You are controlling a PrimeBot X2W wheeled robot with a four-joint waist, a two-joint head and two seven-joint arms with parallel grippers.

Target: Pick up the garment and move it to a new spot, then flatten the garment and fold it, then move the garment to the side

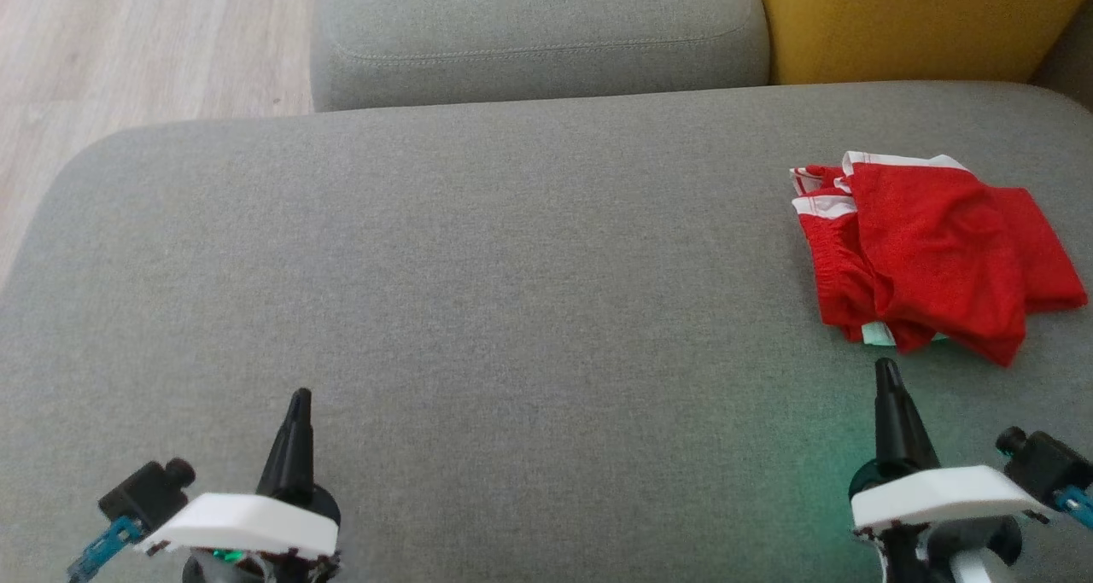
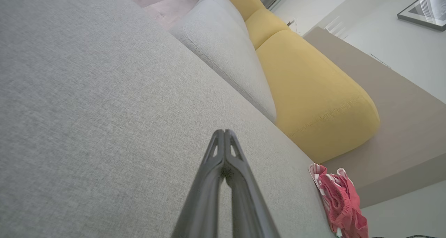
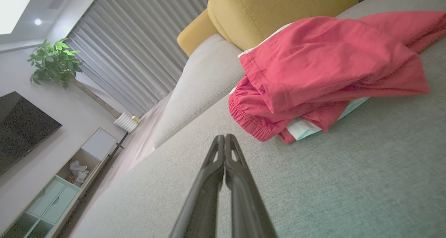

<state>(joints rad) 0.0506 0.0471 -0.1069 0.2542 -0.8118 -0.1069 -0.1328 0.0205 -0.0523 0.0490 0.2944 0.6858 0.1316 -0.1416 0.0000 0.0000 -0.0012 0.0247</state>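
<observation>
Holding the left pincer (image 1: 300,395) and the right pincer (image 1: 885,366) shut, fingertips pressed together, gripping nothing. Finding the red garment (image 1: 931,250) lying just beyond the right pincer's tips and slightly to its right, well apart from the left pincer, on the grey sofa seat (image 1: 512,267). Lying loosely doubled over, layers uneven, waistband showing. Fitting either a bunched heap awaiting pickup or a rough fold set aside at the end; not telling which. Needing, for any grasp at all, the right pincer opening and reaching slightly forward to the near edge.
</observation>
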